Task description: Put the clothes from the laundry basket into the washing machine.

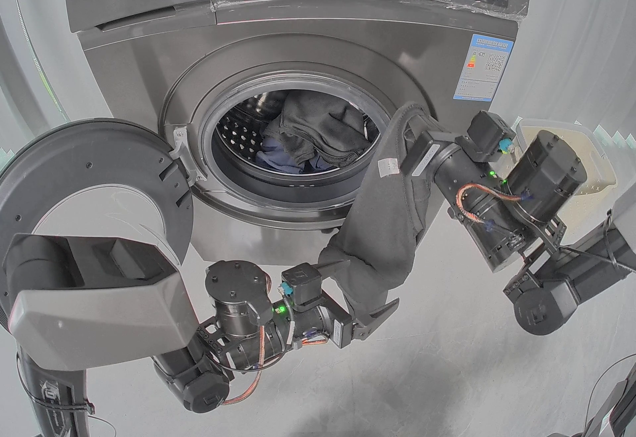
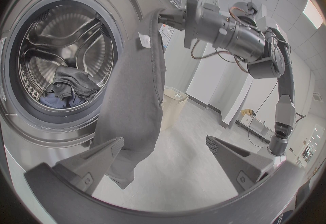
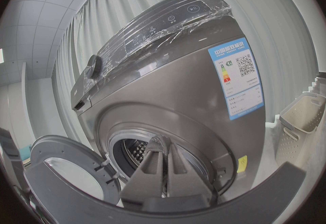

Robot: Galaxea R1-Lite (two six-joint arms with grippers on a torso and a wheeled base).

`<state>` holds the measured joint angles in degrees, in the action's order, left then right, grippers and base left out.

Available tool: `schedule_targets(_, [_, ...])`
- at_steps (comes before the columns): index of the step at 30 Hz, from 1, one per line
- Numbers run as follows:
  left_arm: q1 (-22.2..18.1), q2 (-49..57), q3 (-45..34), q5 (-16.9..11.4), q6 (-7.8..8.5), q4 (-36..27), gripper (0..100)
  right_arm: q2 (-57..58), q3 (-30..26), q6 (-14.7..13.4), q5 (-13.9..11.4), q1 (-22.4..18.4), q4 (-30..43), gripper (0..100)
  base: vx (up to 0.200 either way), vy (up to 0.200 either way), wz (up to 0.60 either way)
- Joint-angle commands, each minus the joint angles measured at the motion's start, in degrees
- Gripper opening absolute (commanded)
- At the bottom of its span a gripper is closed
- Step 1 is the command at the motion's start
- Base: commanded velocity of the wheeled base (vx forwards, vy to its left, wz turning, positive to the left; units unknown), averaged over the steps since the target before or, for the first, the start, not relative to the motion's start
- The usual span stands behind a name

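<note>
The grey washing machine [image 1: 291, 47] stands in front of me with its round door [image 1: 86, 180] swung open to the left. Dark grey and blue clothes [image 1: 311, 133] lie inside the drum [image 2: 64, 51]. My right gripper [image 1: 411, 123] is shut on the top of a dark grey garment [image 1: 381, 219], which hangs down in front of the drum's right rim. In the right wrist view its fingers [image 3: 154, 173] pinch the cloth [image 3: 159, 143]. My left gripper [image 1: 374, 319] is open, low beside the garment's bottom end [image 2: 130, 99]. The beige laundry basket [image 1: 583, 160] stands to the machine's right.
The open door takes up the space at the left, at the height of my left arm. Light floor [image 1: 430, 365] lies below the machine's front. White curtains [image 3: 271, 4] hang behind the machine. The basket [image 2: 171, 104] stands on the floor by the machine's right side.
</note>
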<state>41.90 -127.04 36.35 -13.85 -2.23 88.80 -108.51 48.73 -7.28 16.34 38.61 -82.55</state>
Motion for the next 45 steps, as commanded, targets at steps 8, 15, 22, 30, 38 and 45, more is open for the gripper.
schedule_targets(8, [0.38, -8.23, 9.53, 2.16, -0.32, -0.03, 100, -3.38, 5.33, -0.98, 0.63, 1.73, 0.03, 0, 0.000, 0.000, 0.00])
schedule_targets(15, [0.02, -12.44, 17.52, 5.24, -0.76, -0.29, 100, -3.29, 4.80, -1.51, 1.33, 2.70, -0.06, 0, 0.000, 0.000, 0.00])
schedule_targets(22, [-0.41, -14.11, 19.90, 7.08, -0.93, -0.38, 100, -3.29, 4.71, -1.51, 1.51, 2.79, -0.06, 0, 0.000, 0.000, 0.00])
schedule_targets(30, [-2.08, -15.43, 22.01, 8.40, -0.85, -0.47, 0, -2.76, 4.27, -1.51, 1.51, 3.14, -0.06, 0, 0.000, 0.000, 0.00])
schedule_targets(38, [-2.79, -15.96, 24.64, 9.89, -0.93, -0.99, 0, -2.41, 3.66, -1.95, 1.51, 3.23, -0.41, 0, 0.000, 0.000, 0.00])
schedule_targets(45, [-2.61, -14.82, 23.24, 9.81, -0.93, -0.47, 0, -1.27, 2.16, -2.04, 1.51, 2.26, -0.33, 0, 0.000, 0.000, 0.00])
